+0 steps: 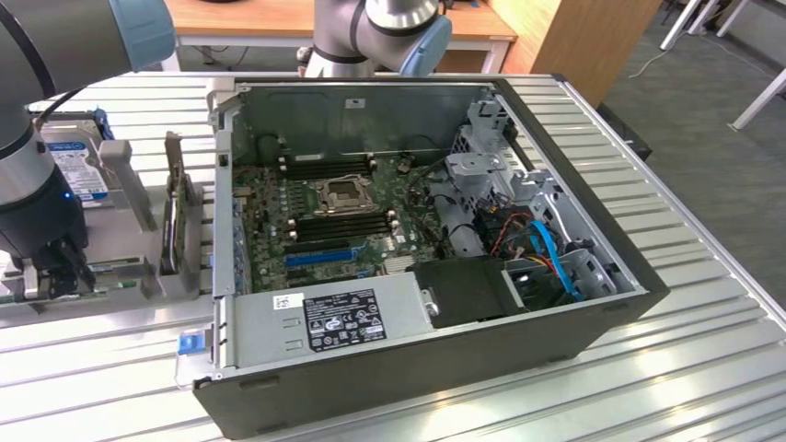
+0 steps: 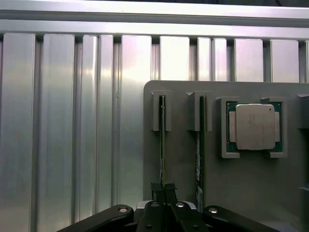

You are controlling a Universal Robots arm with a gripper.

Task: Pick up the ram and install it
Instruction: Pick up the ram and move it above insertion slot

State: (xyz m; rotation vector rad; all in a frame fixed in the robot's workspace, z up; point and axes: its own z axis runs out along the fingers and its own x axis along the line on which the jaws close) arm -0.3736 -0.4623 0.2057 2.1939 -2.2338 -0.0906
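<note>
The ram (image 2: 162,140) is a thin green stick seen edge-on, standing in a slot of a grey holder (image 2: 181,159). My gripper (image 2: 162,187) is shut on its near end, one dark fingertip on each side of the board. A second stick (image 2: 199,145) stands in the neighbouring slot, untouched. In the exterior view my gripper (image 1: 52,276) hangs straight down over that holder (image 1: 135,276), at the exterior view's left and outside the open computer case (image 1: 590,304). The green motherboard (image 1: 276,207) lies inside the case with dark memory slots (image 1: 344,226) beside the processor socket.
A processor chip (image 2: 254,126) sits in a pocket of the holder beside the sticks. A hard drive (image 1: 76,166) with a blue-and-white label stands behind my arm. Upright boards (image 1: 175,207) stand between holder and case. A power supply (image 1: 331,318) fills the case's near corner. Everything rests on a ribbed metal table (image 1: 687,368).
</note>
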